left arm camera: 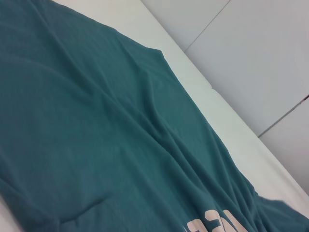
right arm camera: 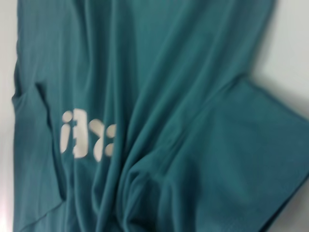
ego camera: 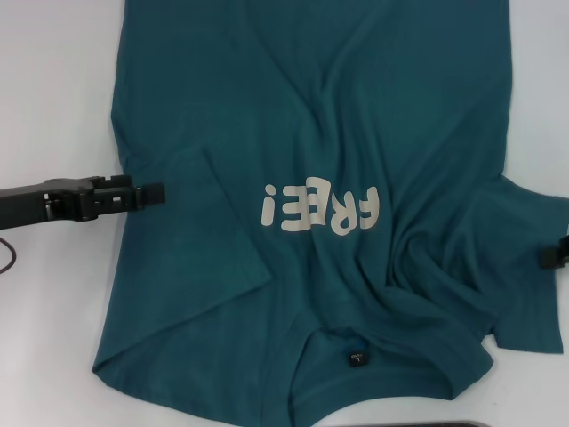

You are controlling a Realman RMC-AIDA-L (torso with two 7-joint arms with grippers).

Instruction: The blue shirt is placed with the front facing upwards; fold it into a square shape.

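A lab-like test bench: bare white table [ego camera: 53, 80] (pale panelled wall [left arm camera: 260, 63] behind), robot arms.

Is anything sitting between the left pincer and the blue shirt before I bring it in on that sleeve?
Nothing visible. The left pincer is at the edge of the blue shirt, beside its folded-in sleeve, with only bare white table around it.

Blue shirt [ego camera: 356, 98] looks like soft matt cotton, creased beside the right tool [ego camera: 558, 253]; lettering [ego camera: 320, 207] smooth print. Desk [ego camera: 53, 89] smooth, slightly glossy. Left tool [ego camera: 147, 193] matt black plastic.
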